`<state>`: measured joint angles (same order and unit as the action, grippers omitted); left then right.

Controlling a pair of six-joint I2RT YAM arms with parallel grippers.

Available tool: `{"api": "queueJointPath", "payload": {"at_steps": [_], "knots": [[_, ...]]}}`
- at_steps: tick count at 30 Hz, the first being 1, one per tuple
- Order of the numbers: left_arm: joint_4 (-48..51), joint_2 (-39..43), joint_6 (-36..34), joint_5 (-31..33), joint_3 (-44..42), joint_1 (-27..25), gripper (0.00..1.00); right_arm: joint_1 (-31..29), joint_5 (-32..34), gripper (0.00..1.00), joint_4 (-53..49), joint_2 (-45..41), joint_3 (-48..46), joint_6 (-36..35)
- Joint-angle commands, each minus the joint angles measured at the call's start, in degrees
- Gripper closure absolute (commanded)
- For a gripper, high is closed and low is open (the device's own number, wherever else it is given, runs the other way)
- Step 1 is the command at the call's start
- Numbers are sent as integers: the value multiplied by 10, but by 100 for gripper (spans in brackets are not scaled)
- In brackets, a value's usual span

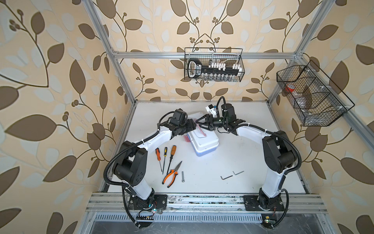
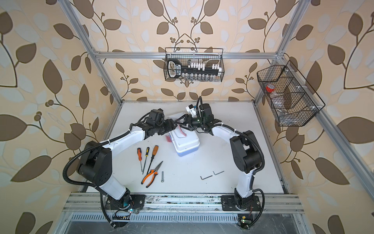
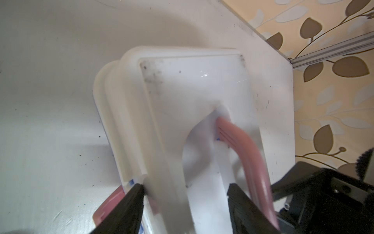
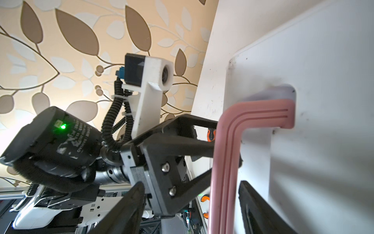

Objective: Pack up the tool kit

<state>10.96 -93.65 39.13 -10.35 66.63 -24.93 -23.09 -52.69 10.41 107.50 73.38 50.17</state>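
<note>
The tool kit (image 1: 208,144), a white-lidded box on a light blue base, lies shut mid-table in both top views. Its pink handle (image 4: 224,152) stands up off the lid (image 3: 194,85). Its pink latch (image 1: 185,138) is on the left side. My left gripper (image 3: 185,194) is open and straddles the strip of lid between the latch side and the handle recess. My right gripper (image 4: 191,185) is open with the handle between its jaws, close to one finger. Both grippers meet over the box's far end, the left gripper (image 1: 193,126) facing the right gripper (image 1: 199,124).
Three screwdrivers (image 1: 165,155), orange-handled pliers (image 1: 171,175) and a bolt (image 1: 182,176) lie left of the box toward the front. Two hex keys (image 1: 231,175) lie front right. Black wire baskets hang on the back rail (image 1: 213,64) and the right rail (image 1: 311,95).
</note>
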Motion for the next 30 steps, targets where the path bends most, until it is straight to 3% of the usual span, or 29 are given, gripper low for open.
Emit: {"api": "queueJointPath", "payload": {"at_steps": [1,7,15,21,30], "knots": [[-19,-5,0,-13,29,1,32,9,4,25,-51,-29,26,-47],[-20,-7,1,-20,40,1,31,10,127,23,-267,-56,84,-210],[-25,-19,6,-37,54,1,31,-70,431,28,-400,-112,106,-354],[-30,-25,9,-40,57,1,31,-101,481,37,-400,-101,102,-370],[-26,-28,8,-43,64,1,31,-136,548,42,-411,-56,125,-381]]}}
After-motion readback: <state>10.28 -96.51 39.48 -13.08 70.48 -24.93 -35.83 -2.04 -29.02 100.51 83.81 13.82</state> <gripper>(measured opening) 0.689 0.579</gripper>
